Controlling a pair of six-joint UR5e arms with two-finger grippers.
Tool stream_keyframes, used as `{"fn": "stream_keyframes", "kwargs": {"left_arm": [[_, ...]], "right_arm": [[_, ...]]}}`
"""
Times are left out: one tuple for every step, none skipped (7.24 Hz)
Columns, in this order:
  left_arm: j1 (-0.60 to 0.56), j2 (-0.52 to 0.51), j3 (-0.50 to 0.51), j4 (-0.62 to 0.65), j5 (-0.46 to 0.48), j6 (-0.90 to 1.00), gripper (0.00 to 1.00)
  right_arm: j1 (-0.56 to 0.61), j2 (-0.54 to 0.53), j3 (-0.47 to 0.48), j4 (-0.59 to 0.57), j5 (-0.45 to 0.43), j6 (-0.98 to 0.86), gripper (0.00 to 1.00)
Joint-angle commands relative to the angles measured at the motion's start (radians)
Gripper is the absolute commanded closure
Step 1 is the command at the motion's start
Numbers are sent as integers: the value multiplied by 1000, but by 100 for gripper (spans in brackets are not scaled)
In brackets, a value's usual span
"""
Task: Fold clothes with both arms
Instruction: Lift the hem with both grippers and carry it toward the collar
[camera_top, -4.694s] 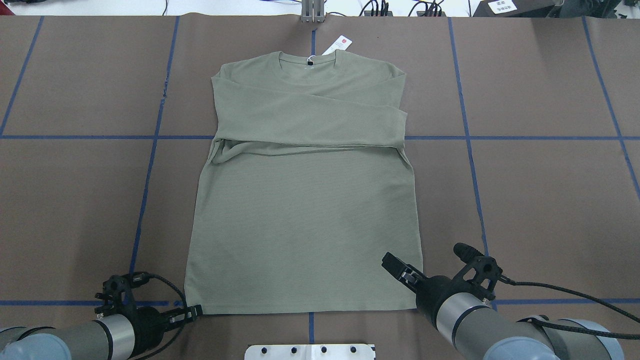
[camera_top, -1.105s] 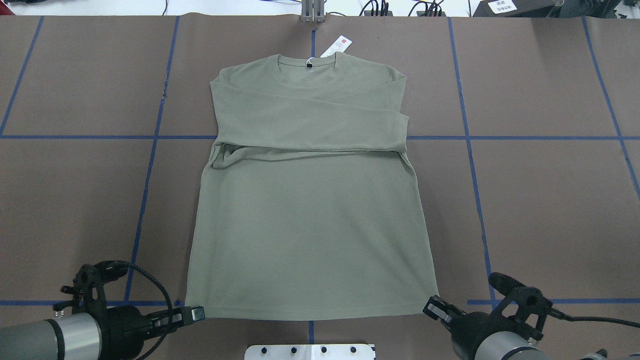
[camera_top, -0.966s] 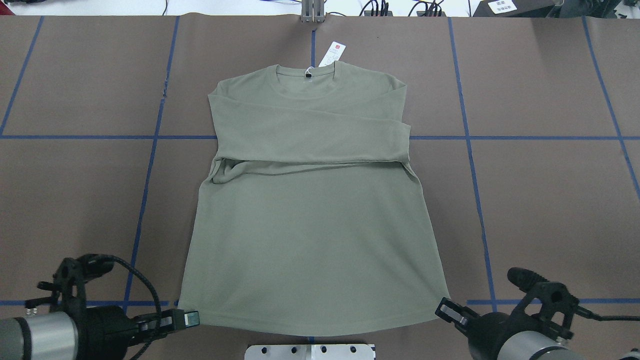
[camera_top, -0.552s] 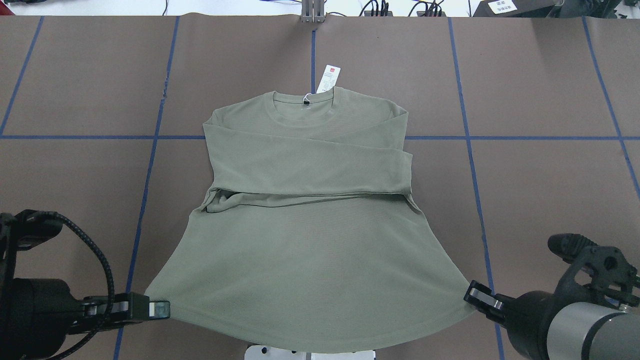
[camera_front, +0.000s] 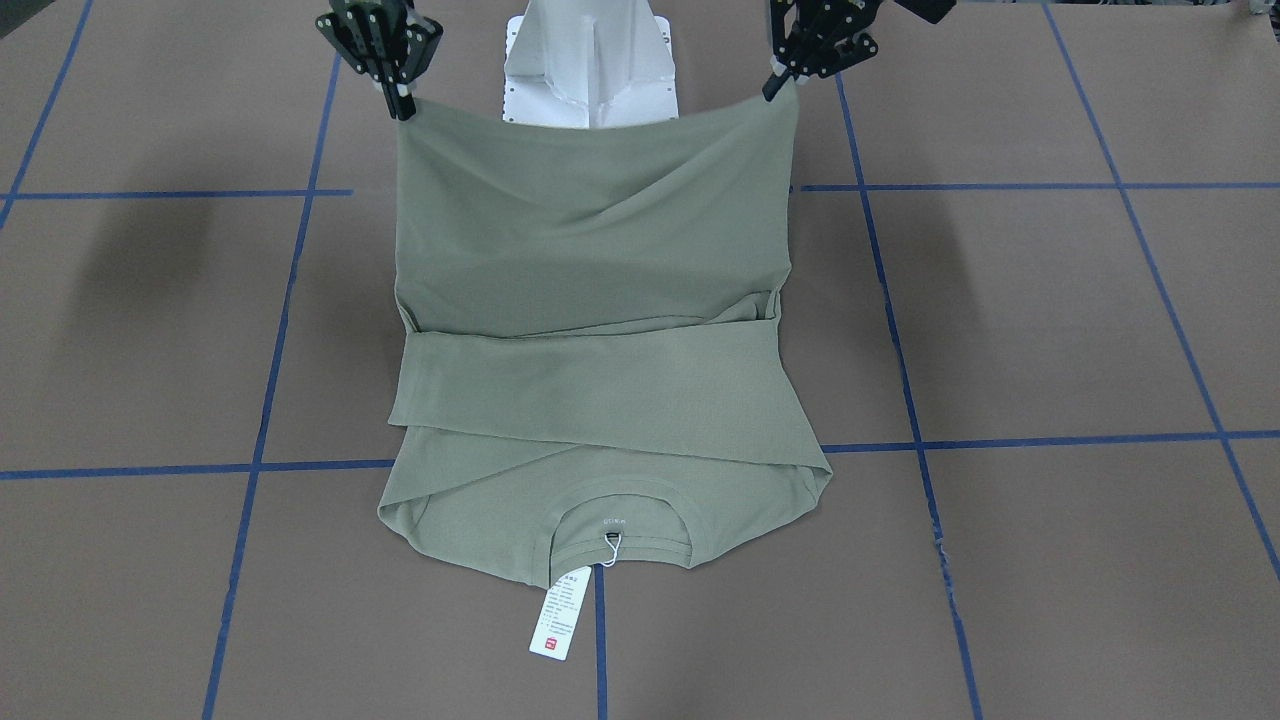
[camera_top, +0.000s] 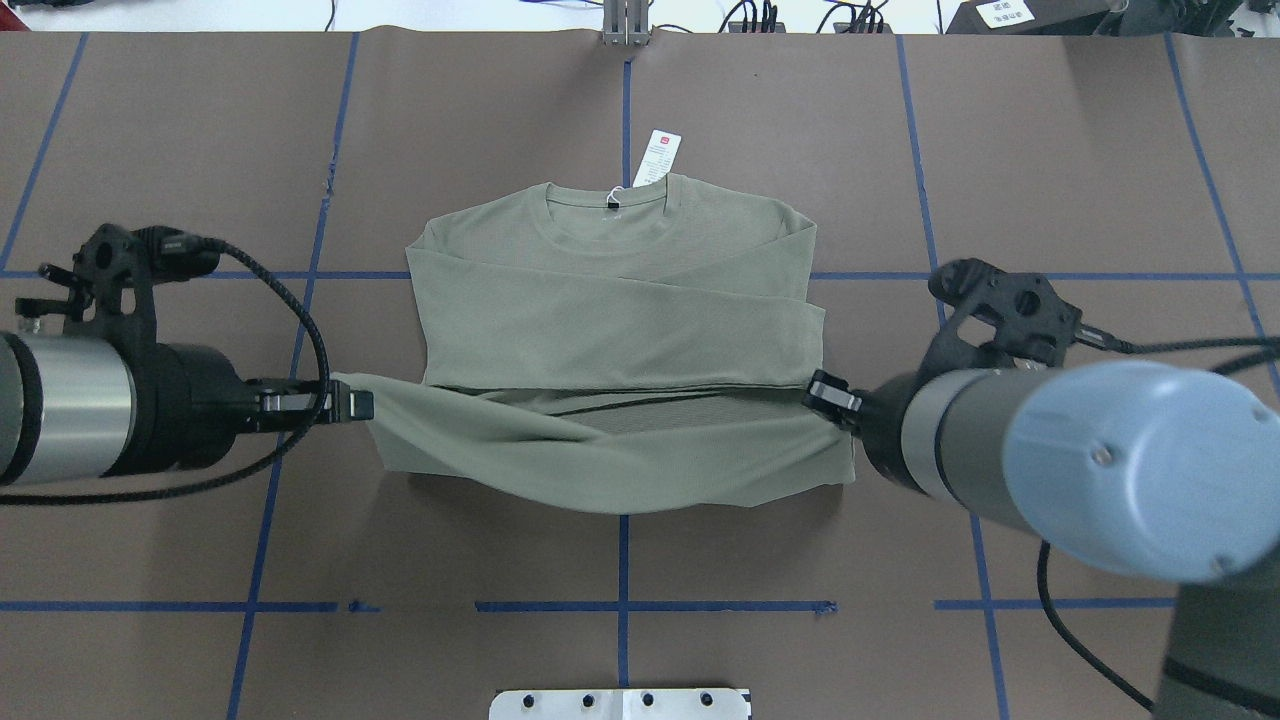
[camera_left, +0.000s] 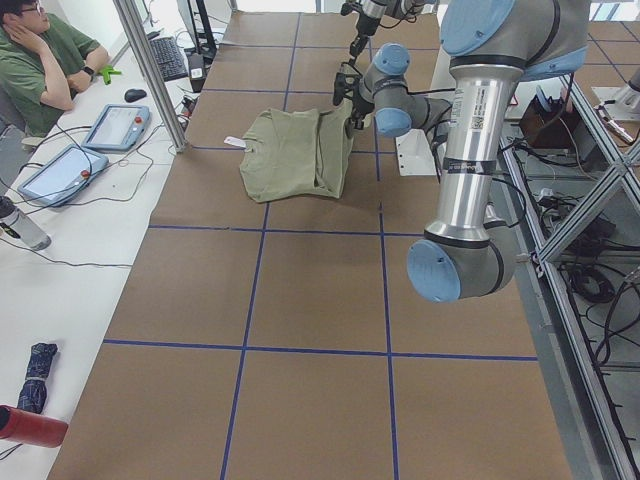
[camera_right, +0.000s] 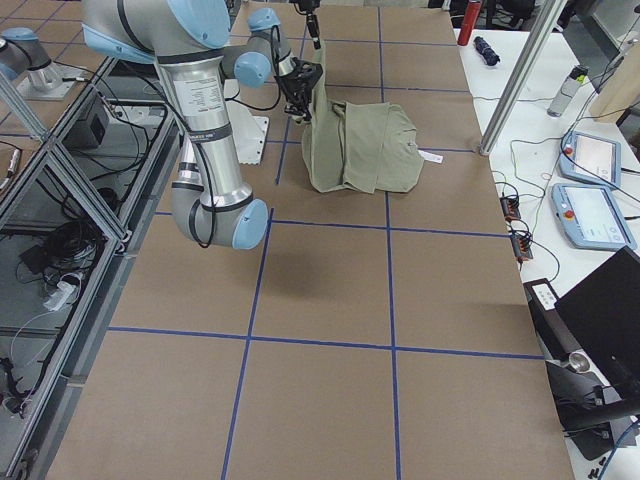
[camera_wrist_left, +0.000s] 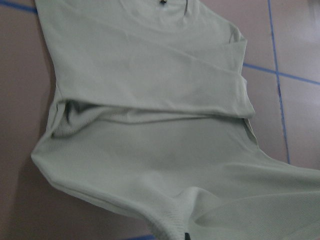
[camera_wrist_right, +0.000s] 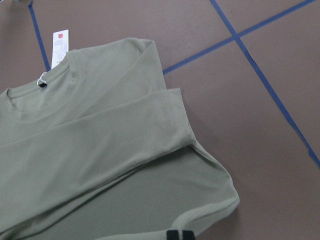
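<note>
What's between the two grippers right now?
Only the shirt's raised hem, held at its corners by left gripper and right gripper; front-facing view shows it.

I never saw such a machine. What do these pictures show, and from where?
These are two robot arms at a brown table. One picture looks down from behind the robot, one faces it, two look from the table's ends, and two come from cameras on the wrists. On the table lies an olive-green long-sleeved shirt, sleeves folded across the chest, its hang tag beside the collar. The left gripper and the right gripper each pinch one corner of the hem and hold it above the table.
</note>
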Motion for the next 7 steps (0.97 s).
{"fn": "stream_keyframes", "kwargs": {"left_arm": [[-116, -169, 243, 10, -12, 100, 100], [-176, -231, 335, 10, -15, 170, 100], [-222, -265, 405, 7, -13, 209, 100], [-229, -309, 503, -4, -9, 215, 100], [-227, -366, 619, -16, -4, 217, 100], [-222, -379, 726, -88, -2, 217, 100], [-221, -382, 844, -198, 1, 215, 100]], "right_arm": [[154, 45, -204, 126, 50, -123, 100], [193, 64, -293, 192, 73, -169, 100], [228, 105, -393, 243, 73, -178, 100], [256, 160, -512, 291, 74, -185, 100], [277, 212, -651, 360, 74, -203, 100], [294, 231, -785, 474, 74, -221, 100], [305, 234, -880, 556, 74, -232, 100]]}}
